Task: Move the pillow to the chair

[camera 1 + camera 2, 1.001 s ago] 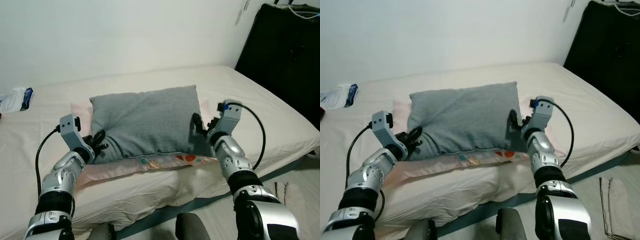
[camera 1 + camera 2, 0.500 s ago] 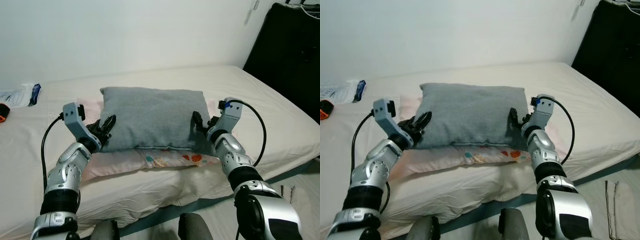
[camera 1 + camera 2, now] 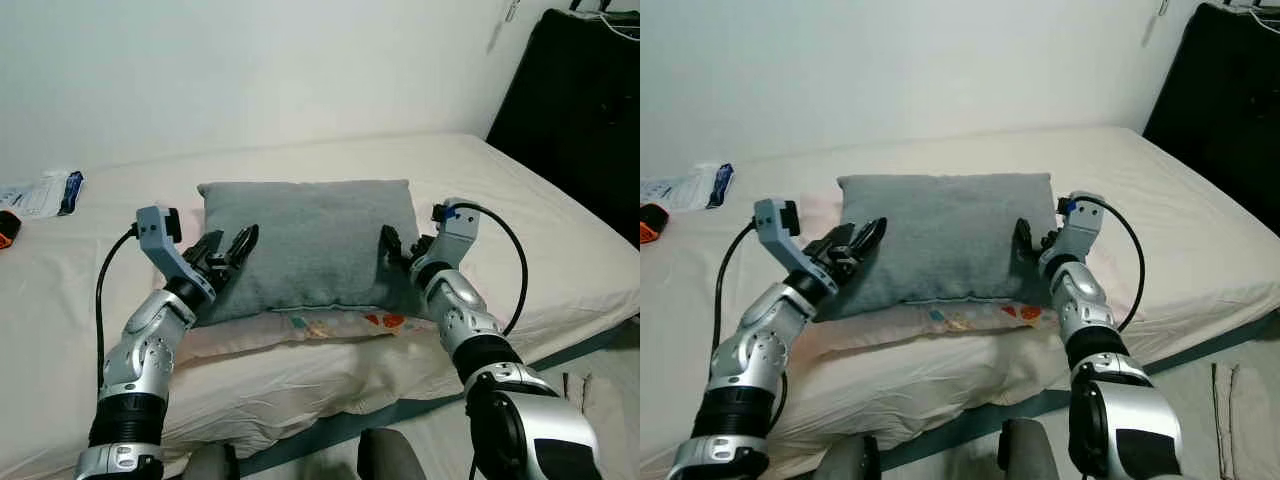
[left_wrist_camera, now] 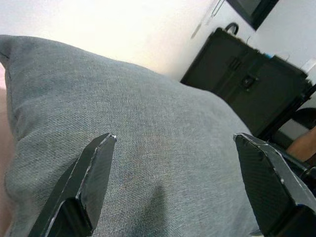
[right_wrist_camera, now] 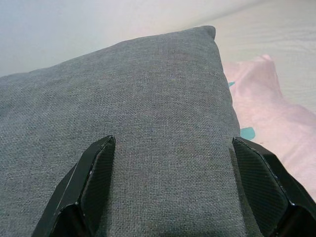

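A grey pillow [image 3: 305, 240] lies on a pink patterned pillow [image 3: 330, 322] on the bed. My left gripper [image 3: 228, 248] is open and held just over the grey pillow's left end, fingers [image 4: 94, 168] spread wide over the fabric. At the pillow's right end my right gripper [image 3: 398, 248] is open too, its fingers [image 5: 96, 168] straddling the grey cloth [image 5: 148, 123]. The pillow lies between the two grippers.
The cream bed [image 3: 520, 210] stretches to both sides. A white packet [image 3: 40, 192] and an orange item [image 3: 5, 228] lie at the far left. A black cabinet [image 3: 580, 110] stands at the right, against the white wall.
My left gripper has moved further over the pillow's left end and now overlaps it. The pillow has shifted slightly. My right gripper holds its place.
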You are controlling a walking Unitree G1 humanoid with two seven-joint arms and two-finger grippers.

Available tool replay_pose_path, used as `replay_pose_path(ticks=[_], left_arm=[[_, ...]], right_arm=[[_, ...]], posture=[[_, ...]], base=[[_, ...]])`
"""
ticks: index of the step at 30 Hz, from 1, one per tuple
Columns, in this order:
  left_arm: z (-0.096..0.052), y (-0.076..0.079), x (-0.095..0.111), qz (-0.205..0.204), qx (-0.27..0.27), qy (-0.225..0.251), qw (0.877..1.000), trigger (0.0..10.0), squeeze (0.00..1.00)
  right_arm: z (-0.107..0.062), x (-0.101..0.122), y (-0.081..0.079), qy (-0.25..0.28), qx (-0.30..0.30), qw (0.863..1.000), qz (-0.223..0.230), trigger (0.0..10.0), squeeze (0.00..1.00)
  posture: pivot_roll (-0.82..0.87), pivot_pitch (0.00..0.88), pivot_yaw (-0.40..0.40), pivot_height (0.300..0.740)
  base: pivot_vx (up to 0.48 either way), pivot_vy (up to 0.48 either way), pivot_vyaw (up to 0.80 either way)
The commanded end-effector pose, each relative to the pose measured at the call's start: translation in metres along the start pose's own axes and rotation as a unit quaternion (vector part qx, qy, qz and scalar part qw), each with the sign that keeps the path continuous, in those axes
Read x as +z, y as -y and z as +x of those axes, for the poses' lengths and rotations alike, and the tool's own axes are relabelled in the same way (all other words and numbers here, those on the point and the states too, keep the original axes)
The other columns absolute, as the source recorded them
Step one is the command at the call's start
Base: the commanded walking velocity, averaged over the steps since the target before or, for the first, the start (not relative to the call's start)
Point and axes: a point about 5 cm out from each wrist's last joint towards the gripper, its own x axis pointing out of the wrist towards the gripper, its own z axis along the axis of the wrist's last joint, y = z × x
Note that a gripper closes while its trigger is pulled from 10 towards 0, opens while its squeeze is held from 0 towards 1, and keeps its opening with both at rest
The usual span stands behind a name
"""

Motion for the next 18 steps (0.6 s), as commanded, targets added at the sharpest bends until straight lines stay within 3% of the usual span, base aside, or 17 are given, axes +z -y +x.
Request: replay_pose_path(ticks=[1, 2, 3, 4, 5, 8, 14, 16, 18], left_arm=[[0.005, 0.0, -0.007, 0.016, 0.019, -0.014, 1.0, 10.0, 0.0], [0.005, 0.0, -0.007, 0.016, 0.019, -0.014, 1.0, 10.0, 0.0], [0.009, -0.008, -0.01, 0.043, 0.067, -0.024, 0.997, 10.0, 0.71], [0.01, -0.02, -0.009, 0.07, 0.13, -0.021, 0.989, 10.0, 1.0], [0.01, -0.02, -0.009, 0.07, 0.13, -0.021, 0.989, 10.0, 1.0], [0.003, -0.046, 0.001, 0.091, 0.247, 0.01, 0.965, 10.0, 1.0], [-0.001, -0.052, 0.003, 0.091, 0.264, 0.011, 0.96, 10.0, 1.0], [-0.001, -0.052, -0.007, 0.089, 0.242, -0.035, 0.965, 10.0, 1.0], [0.0, -0.049, -0.011, 0.09, 0.22, -0.049, 0.97, 10.0, 1.0]], right_arm=[[-0.001, -0.002, 0.001, 0.0, -0.004, 1.0, 0.002, 10.0, 0.0], [-0.001, -0.002, 0.001, 0.0, -0.004, 1.0, 0.002, 10.0, 0.0], [-0.001, -0.003, 0.001, 0.0, -0.004, 1.0, 0.002, 10.0, 0.0], [-0.001, -0.003, 0.0, 0.001, -0.003, 1.0, 0.003, 10.0, 0.0], [-0.001, -0.003, 0.0, 0.001, -0.003, 1.0, 0.003, 10.0, 0.0], [-0.001, -0.006, -0.003, 0.003, 0.001, 1.0, 0.005, 10.0, 0.0], [-0.003, -0.009, -0.005, 0.002, 0.003, 1.0, 0.007, 10.0, 0.0], [-0.003, -0.011, -0.004, 0.0, 0.003, 1.0, 0.008, 10.0, 0.0], [-0.003, -0.011, -0.004, 0.0, 0.003, 1.0, 0.008, 10.0, 0.0]], posture=[[0.0, 0.0, -0.071, 0.601], [0.0, 0.0, -0.071, 0.601], [0.0, 0.0, -0.069, 0.601], [-0.01, 0.0, -0.065, 0.601], [-0.01, 0.0, -0.065, 0.601], [-0.01, 0.0, -0.057, 0.601], [-0.01, 0.0, -0.051, 0.601], [-0.01, 0.0, -0.05, 0.601], [-0.01, 0.0, -0.05, 0.601]], base=[[0.0, 0.0, 0.0], [0.0, 0.0, 0.0], [0.0, 0.0, 0.0], [0.0, 0.0, 0.0], [0.0, 0.0, 0.0], [0.0, 0.0, 0.0], [0.0, 0.0, 0.0], [0.0, 0.0, 0.0], [0.0, 0.0, 0.0]])
